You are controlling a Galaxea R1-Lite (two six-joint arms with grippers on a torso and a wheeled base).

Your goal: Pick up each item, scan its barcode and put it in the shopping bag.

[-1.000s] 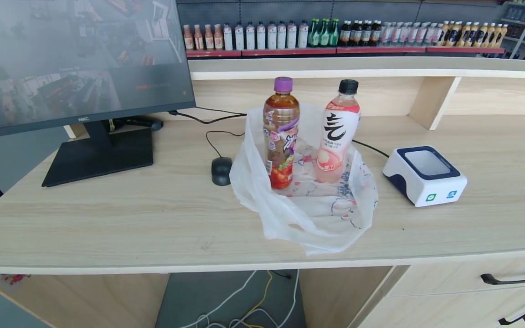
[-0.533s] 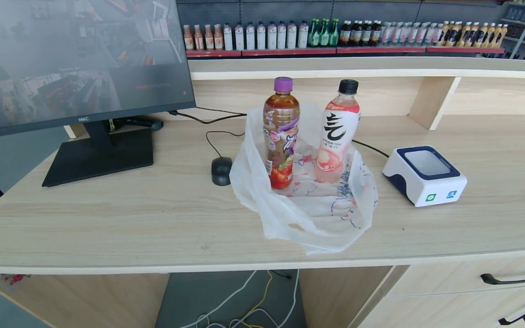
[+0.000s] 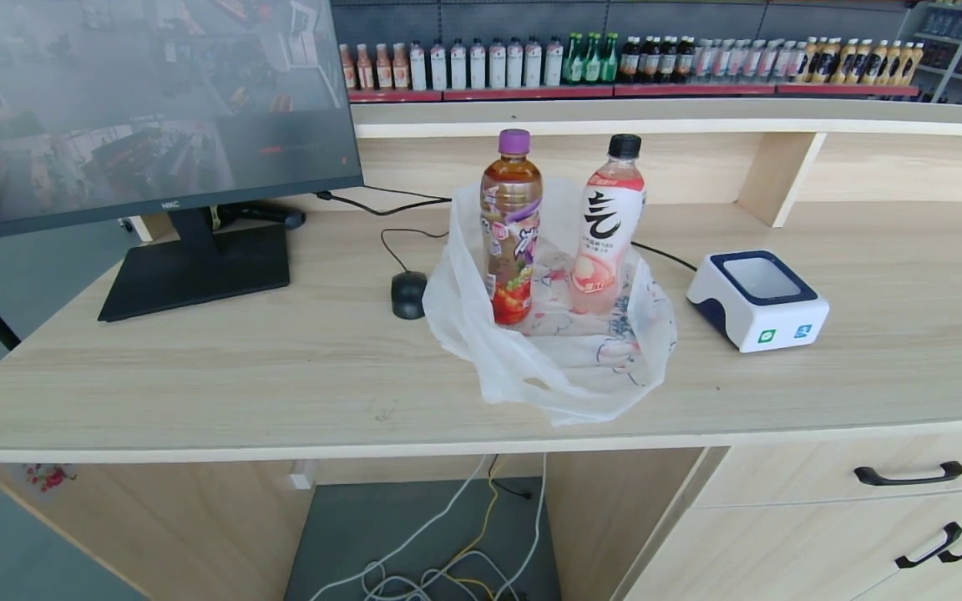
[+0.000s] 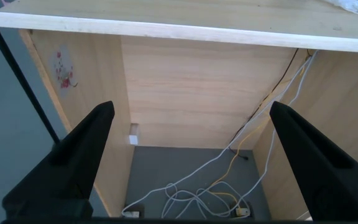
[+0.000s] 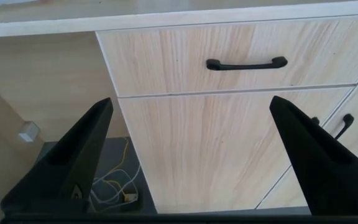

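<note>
**Below the counter edge: both arms low, both bottles bagged**

Below the front edge of the counter (image 3: 197, 376) we find both tools low and released. The left gripper (image 4: 191, 109) has its fingers spread wide before the open knee-space and its loose cables (image 4: 191, 198). The right gripper (image 5: 191, 102) is spread likewise, facing the drawer front and its black handle (image 5: 246, 63). Neither holds anything.

On the counter top, the shopping bag (image 3: 564, 367) lies slumped open near the front edge. Both items stand upright inside it, side by side and just apart: the purple-capped bottle (image 3: 512, 234) on the left, the black-capped bottle (image 3: 606, 229) on the right. We judge the bagging step done for both. Whether each was scanned we cannot confirm. On that footing the task looks at or near its end.

Any further move calls first for raising an arm past the overhanging counter edge, and that lip is the chief snag. The scanner (image 3: 756, 300) sits just right of the bag. The mouse (image 3: 407, 294) sits just left of it, its cord trailing back. Bare wood at the left front and right front gives working room. Farther back, the monitor (image 3: 139, 100) and the raised ledge (image 3: 698, 125) close off the far side.
</note>
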